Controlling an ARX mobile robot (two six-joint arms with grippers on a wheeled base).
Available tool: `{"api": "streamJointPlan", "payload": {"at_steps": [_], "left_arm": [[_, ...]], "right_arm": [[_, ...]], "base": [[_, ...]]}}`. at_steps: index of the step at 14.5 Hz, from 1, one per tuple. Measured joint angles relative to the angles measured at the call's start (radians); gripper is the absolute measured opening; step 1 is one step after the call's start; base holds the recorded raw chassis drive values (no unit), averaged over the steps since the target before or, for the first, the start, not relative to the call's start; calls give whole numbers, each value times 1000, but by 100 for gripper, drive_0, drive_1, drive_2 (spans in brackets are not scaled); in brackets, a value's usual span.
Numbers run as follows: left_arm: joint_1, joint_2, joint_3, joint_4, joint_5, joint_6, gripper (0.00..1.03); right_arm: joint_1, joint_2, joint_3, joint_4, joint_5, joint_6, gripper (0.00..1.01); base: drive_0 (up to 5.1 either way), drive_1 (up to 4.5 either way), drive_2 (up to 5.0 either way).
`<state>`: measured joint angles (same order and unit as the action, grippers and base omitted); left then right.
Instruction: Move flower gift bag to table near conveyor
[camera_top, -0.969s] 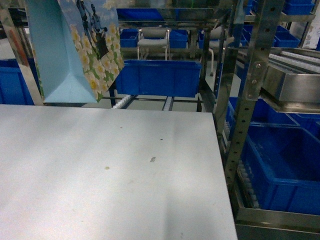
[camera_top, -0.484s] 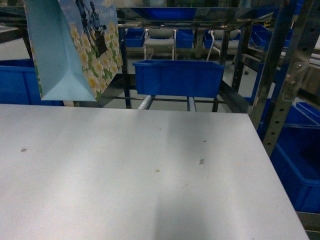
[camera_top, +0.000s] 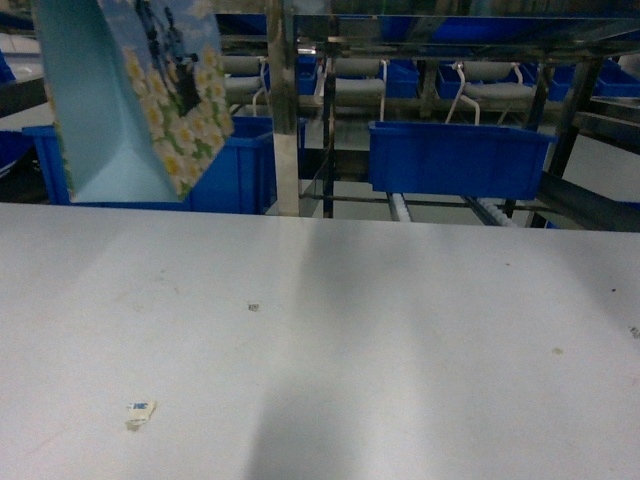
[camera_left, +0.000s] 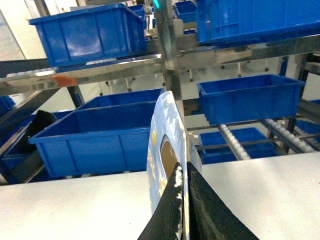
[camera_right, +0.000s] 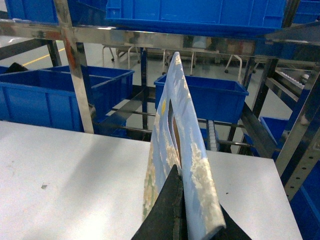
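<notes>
Pinching the upper rim of a pale blue paper gift bag printed with white daisies (camera_left: 167, 145), the left gripper (camera_left: 184, 200) is seen in its wrist view with both dark fingers pressed together on the thin edge, near the die-cut handle hole. The right gripper (camera_right: 177, 210) is seen doing the same in its own wrist view, closed on the same rim, so the bag is carried between the two claws and neither arm is clearly the nearer one.

From both claws the bag hangs downward, its long axis close to vertical. In the head view the bag (camera_top: 130, 100) is seen at upper left, tilted slightly, its folded bottom edge held above the large plain white flat-topped table (camera_top: 400, 350) and apparently not touching it. The table surface therefore lies directly below the claws, and the coming move is judged to be a straight lowering until the base rests flat.

Beyond the bag, on the far side of the table, the stainless-steel rack with sloping roller lanes (camera_top: 400, 207) is seen carrying blue plastic crates (camera_top: 455, 155). A small scrap of paper (camera_top: 140, 411) lies on the near part of the table, well apart from the bag.
</notes>
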<state>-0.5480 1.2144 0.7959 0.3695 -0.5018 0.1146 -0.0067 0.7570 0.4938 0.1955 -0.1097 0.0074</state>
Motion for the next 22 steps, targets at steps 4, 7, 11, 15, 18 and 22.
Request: {"api": "streamJointPlan", "payload": {"at_steps": [4,7,11,15,18,22], "left_arm": [[-14,0,0,0,12,3,2],[-13,0,0,1,13,3,2],[-13,0,0,0,12,3,2],[-12,0,0,0,8,3,2],[-12,0,0,0,8,3,2],[-12,0,0,0,8,3,2]], "right_arm": [[-2,0,0,-2,11,0,2],[-1,0,0,-2,11,0,2],[-1,0,0,-2,11,0,2],[-1,0,0,-2,11,0,2],[-1,0,0,-2,10,0,2],[-31,32,2,33,-23,0,2]], "base": [[0,0,0],[0,0,0],[0,0,0],[0,0,0],[0,0,0],[0,0,0]]}}
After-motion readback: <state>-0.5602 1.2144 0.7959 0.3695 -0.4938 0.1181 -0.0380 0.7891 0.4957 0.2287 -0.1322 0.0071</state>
